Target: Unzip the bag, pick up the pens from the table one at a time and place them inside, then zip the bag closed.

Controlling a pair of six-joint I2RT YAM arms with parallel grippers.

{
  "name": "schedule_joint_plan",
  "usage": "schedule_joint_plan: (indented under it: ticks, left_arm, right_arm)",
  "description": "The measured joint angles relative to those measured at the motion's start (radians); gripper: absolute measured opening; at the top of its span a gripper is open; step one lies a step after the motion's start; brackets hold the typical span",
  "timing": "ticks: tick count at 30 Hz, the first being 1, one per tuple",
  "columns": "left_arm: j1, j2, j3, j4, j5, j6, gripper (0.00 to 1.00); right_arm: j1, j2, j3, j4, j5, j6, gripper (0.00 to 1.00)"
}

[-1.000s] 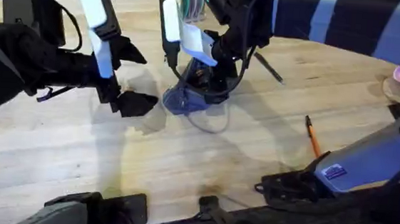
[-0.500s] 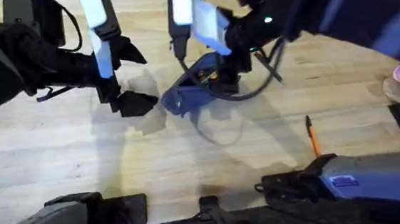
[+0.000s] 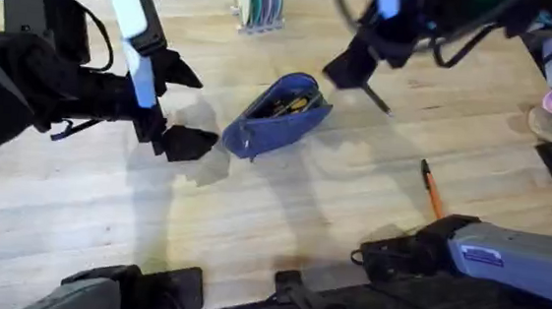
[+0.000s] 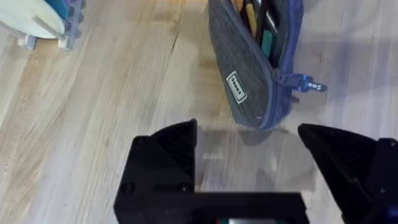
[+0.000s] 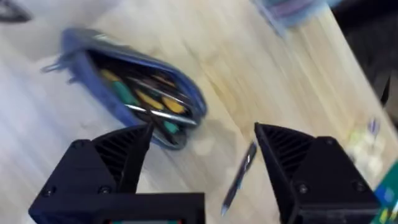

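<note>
Jaws: both grippers stand wide and empty; the left gripper (image 3: 180, 143) hangs low just beside the pouch's zipper-pull end, the right gripper (image 3: 347, 69) hovers above the table near the dark pen.
Table (image 3: 280, 224): pale butcher-block, carrying the pouch and two loose pens.
Pouch (image 3: 281, 113): blue-grey pencil pouch, lying near the table's middle, zipper open, several pens already showing inside.
Orange pen (image 3: 432, 190): lies apart on the right side of the table, untouched.
Dark pen (image 3: 372, 93): thin, lying just beyond the pouch, under the right arm.
Step in hand: judged as fetching pens, with the right gripper lining up over the dark pen (image 5: 239, 176).
Next move: calls for lowering so the fingers straddle the slim barrel, then closing squarely; a thin pen flat on wood may roll or slip.
Hard to make out: the right wrist view is smeared; the right gripper is blurred overhead; how many pens are in the pouch cannot be counted.
</note>
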Motion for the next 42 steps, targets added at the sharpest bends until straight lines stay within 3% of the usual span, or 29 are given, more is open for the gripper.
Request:
schedule_joint_plan:
  ticks: [7, 12, 33, 42]
  left_arm:
    - [0.000, 0.000, 0.000, 0.000, 0.000, 0.000, 0.993]
    - [0.000, 0.000, 0.000, 0.000, 0.000, 0.000, 0.992]
    - [0.000, 0.000, 0.000, 0.000, 0.000, 0.000, 0.993]
    - [0.000, 0.000, 0.000, 0.000, 0.000, 0.000, 0.993]
  right_arm:
    - [-0.221, 0.000, 0.000, -0.054, 0.007, 0.121, 0.998]
    - [-0.298, 0.000, 0.000, -0.085, 0.007, 0.144, 0.998]
    - [-0.301, 0.005, 0.000, -0.133, 0.018, 0.155, 0.998]
    - [-0.301, 0.102, -0.021, -0.113, 0.037, 0.179, 0.998]
